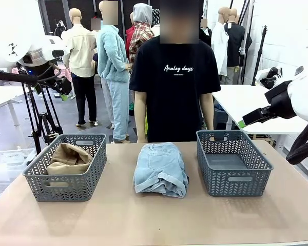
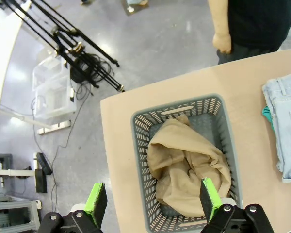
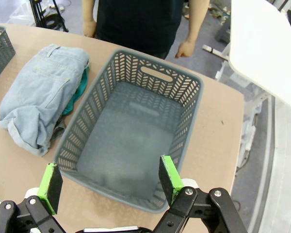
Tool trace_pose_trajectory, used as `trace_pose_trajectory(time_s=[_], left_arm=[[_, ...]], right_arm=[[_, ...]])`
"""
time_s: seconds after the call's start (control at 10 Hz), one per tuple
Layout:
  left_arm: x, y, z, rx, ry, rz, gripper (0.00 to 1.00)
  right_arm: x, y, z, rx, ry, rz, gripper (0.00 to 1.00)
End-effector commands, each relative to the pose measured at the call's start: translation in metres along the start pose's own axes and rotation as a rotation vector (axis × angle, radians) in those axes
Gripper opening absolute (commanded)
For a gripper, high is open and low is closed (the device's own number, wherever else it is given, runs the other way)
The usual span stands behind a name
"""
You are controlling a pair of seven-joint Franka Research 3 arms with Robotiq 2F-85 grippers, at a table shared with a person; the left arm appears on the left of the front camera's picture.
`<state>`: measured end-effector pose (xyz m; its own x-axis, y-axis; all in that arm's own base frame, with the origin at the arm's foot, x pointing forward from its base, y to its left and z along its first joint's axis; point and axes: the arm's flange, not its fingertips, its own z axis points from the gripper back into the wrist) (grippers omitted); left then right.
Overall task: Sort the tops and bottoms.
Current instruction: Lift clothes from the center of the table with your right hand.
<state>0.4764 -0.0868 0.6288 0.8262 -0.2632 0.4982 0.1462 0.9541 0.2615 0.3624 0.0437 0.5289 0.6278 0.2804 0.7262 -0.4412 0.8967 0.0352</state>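
The left gripper [image 2: 153, 194] hangs wide open and empty over the left basket [image 2: 138, 160], where the tan top [image 2: 184, 170] lies bunched. The right gripper [image 3: 109, 174], equally spread and empty, hovers above the bare right basket [image 3: 189, 97]. That basket is likely meant for the denim bottoms [image 1: 160, 166], which lie folded on the table [image 1: 143, 220] between the baskets, a teal tee [image 3: 79, 90] peeking from beneath.

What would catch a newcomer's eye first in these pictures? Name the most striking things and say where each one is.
A folded light blue denim garment lies in the middle of the table, with a bit of teal fabric peeking from under it. Grey baskets flank it: the left basket holds a crumpled tan garment, and the right basket holds nothing. A person in a black tee stands at the far edge.
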Motion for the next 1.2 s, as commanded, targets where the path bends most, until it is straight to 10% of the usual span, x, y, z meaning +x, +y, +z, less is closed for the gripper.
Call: trace_pose_trajectory(time_s=[0.0, 0.4, 1.1], left_arm=[[-0.011, -0.018, 0.008, -0.039, -0.058, -0.039, 1.0], [-0.047, -0.044, 0.047, -0.3, -0.071, -0.218, 1.0], [-0.092, -0.038, 0.039, -0.327, -0.152, -0.348, 1.0]], right_arm=[[0.0, 0.001, -0.002, 0.002, 0.007, -0.008, 1.0], [0.0, 0.001, -0.002, 0.002, 0.007, -0.008, 1.0], [0.0, 0.001, -0.002, 0.002, 0.007, -0.008, 1.0]])
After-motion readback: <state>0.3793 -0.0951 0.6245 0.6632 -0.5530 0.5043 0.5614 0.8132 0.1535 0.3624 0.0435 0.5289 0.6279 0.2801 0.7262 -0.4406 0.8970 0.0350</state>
